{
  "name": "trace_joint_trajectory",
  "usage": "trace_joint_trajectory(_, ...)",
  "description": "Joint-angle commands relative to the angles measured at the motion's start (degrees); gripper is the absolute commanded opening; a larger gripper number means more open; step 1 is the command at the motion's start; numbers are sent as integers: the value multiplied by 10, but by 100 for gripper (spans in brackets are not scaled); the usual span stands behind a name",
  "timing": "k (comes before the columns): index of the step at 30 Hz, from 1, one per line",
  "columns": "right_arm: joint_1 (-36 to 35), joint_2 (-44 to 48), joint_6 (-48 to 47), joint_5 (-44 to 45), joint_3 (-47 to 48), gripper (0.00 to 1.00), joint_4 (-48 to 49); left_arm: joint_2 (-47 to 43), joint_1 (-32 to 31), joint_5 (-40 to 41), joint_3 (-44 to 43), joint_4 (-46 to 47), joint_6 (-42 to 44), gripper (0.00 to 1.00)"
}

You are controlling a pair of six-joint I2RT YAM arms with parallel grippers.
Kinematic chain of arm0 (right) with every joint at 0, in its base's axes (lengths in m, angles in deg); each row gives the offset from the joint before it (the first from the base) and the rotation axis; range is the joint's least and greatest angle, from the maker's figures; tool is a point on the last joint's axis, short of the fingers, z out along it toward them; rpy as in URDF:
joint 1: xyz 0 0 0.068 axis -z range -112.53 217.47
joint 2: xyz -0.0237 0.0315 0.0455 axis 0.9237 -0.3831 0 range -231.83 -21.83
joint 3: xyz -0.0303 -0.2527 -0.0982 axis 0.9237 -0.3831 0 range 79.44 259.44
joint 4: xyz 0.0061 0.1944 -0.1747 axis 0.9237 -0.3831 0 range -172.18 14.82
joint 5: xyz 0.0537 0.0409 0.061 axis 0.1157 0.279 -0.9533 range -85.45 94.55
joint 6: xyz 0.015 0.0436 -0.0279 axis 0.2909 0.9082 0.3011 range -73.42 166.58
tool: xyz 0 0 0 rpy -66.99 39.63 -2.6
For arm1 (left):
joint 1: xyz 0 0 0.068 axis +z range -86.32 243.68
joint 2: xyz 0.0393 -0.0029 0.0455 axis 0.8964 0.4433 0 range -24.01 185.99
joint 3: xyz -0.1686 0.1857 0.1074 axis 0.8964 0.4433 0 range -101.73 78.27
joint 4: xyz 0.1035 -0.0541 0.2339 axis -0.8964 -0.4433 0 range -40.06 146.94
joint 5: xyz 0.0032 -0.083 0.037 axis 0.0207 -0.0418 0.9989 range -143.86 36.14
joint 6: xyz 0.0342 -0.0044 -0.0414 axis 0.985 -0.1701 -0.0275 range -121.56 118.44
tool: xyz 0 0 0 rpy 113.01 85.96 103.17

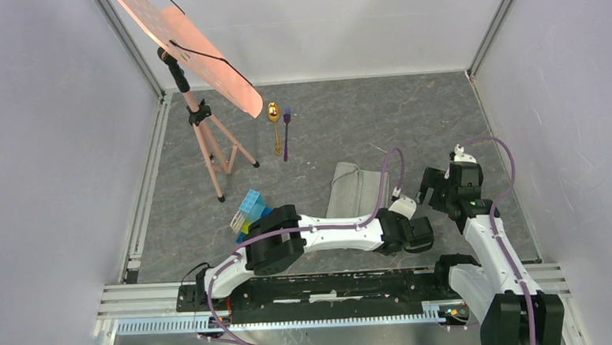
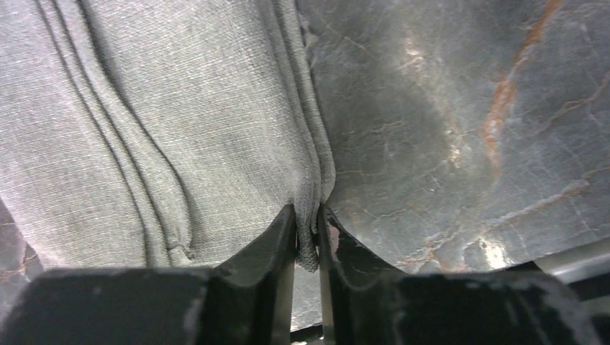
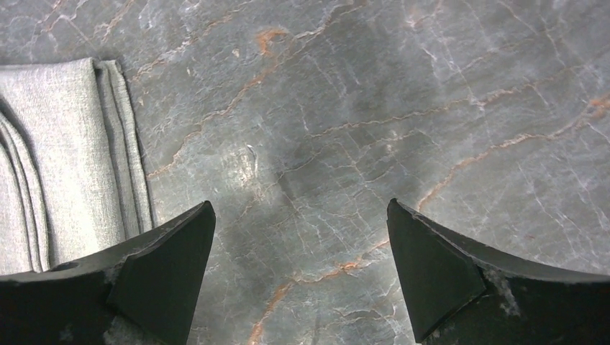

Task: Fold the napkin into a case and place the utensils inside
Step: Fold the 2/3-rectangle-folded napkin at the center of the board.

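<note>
The grey-green napkin (image 1: 353, 190) lies folded into a narrow layered strip in the middle of the table. My left gripper (image 2: 308, 219) is shut on its near right corner, and the cloth (image 2: 180, 129) bunches up between the jaws. My right gripper (image 3: 298, 215) is open and empty over bare table, just right of the napkin's edge (image 3: 65, 158). The gold spoon (image 1: 274, 123) and the purple fork (image 1: 286, 132) lie side by side at the far middle, apart from both grippers.
A pink tripod stand (image 1: 210, 138) with a large pink board (image 1: 189, 44) stands at the far left. Colourful toy blocks (image 1: 249, 211) sit by my left arm's elbow. White walls enclose the grey marbled table (image 1: 411, 119).
</note>
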Motion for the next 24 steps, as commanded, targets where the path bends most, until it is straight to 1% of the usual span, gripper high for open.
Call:
trace_joint_trajectory(1,-1,-1,-36,-62,-23,96,54,-18,5,30,27,-12,10,17)
trace_joint_trajectory(2,-1,-9,-35,-83,-28,96,62,-34,6,26,40,-1,11,12)
trace_joint_trajectory(4,-1,-32,-24,-143,-37,98,86,-64,9,11,71,29,14,8)
trace_joint_trajectory(7,-2,-59,0,-240,-56,98,136,-107,10,-5,107,64,15,5)
trace_joint_trajectory(10,-3,-80,50,-340,-90,98,212,-132,12,-8,116,69,19,4)
trace_joint_trajectory(12,-7,-97,86,-383,-111,98,247,-146,12,-11,119,74,23,3)
trace_joint_trajectory(17,-20,-105,182,-429,-171,98,346,-163,15,-21,118,77,29,2)
trace_joint_trajectory(20,-33,-105,219,-426,-188,98,376,-167,16,-21,118,81,33,2)
trace_joint_trajectory(24,-35,-105,247,-402,-210,92,401,-169,17,-25,112,80,37,2)
